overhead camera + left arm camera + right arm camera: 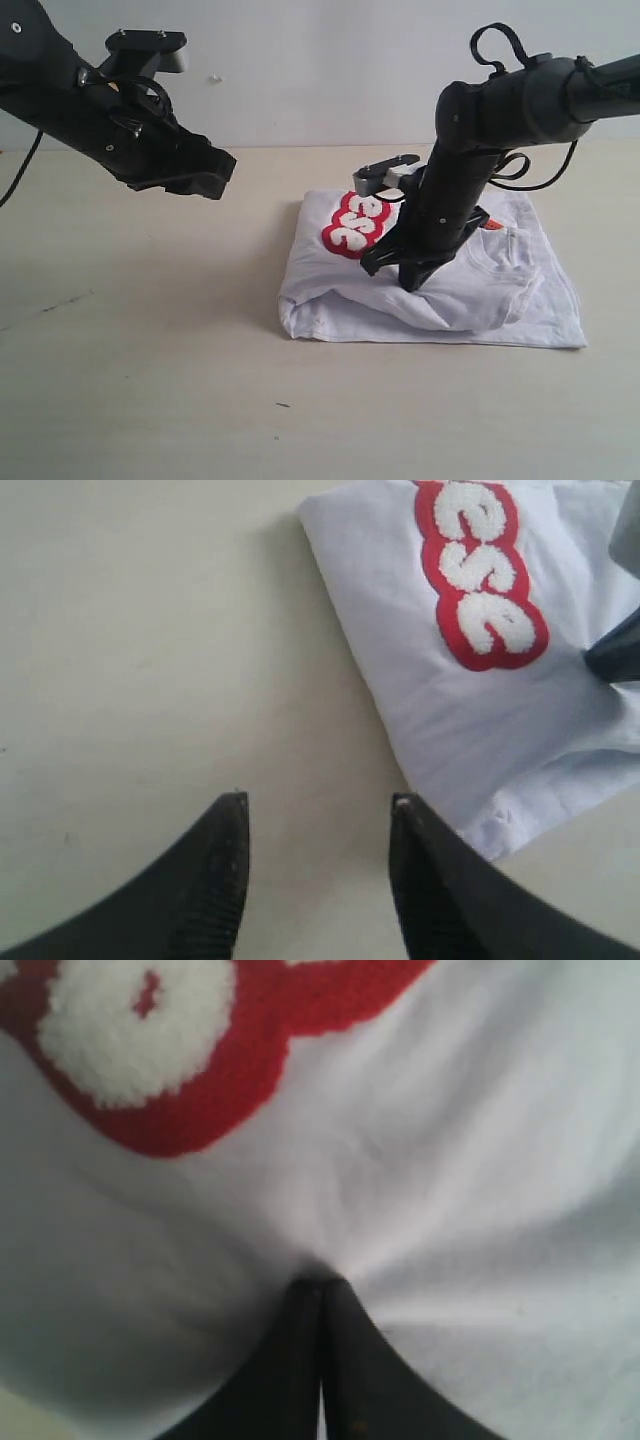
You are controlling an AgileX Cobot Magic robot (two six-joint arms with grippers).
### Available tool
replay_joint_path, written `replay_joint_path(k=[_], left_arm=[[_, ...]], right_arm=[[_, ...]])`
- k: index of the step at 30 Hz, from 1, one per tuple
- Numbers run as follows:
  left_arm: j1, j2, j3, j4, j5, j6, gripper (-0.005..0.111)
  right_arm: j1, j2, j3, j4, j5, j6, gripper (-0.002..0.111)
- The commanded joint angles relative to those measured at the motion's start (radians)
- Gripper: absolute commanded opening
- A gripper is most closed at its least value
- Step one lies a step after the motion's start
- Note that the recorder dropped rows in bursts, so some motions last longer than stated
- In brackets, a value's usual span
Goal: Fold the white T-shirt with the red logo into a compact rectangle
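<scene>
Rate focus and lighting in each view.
Exterior view: sharp, evenly lit, soft shadow beneath the white T-shirt. Left wrist view: red logo crisp, left gripper near the lens dark. Right wrist view: too close, cloth and logo blurred, right gripper a dark silhouette.

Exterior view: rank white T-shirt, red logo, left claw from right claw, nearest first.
1. white T-shirt: under the right claw, touching.
2. red logo: just left, on the shirt.
3. left claw: far left, raised.
</scene>
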State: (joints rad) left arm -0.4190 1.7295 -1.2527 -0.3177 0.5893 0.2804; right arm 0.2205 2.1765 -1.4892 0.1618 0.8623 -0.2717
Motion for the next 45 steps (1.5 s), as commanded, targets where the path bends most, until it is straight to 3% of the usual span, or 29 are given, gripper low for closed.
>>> replay_joint_path(k=[1,12,19,27,45], left_arm=[[0.001,0.005,0.001,-0.011,-0.010,0.006,0.044],[0.001,0.005,0.001,-0.014,-0.011,0.006,0.044],[0.001,0.005,0.001,-0.016,-0.010,0.008,0.044],[0.001,0.005,0.001,-0.019,-0.003,0.008,0.044],[0.001,-0.018,0.001,-0.019,0.008,0.017,0.044]], right_arm=[[0.017,-0.028,-0.005,0.010,0.001,-0.016,0.000],[0.004,-0.079,-0.005,-0.162,-0.034,0.143,0.000],[0.035,-0.067,0.016,0.099,-0.108,0.004,0.000],[0.094,0.036,0.022,0.096,-0.099,0.003,0.000],[0.263,0.040,0.016,0.110,-0.084,-0.015,0.000]])
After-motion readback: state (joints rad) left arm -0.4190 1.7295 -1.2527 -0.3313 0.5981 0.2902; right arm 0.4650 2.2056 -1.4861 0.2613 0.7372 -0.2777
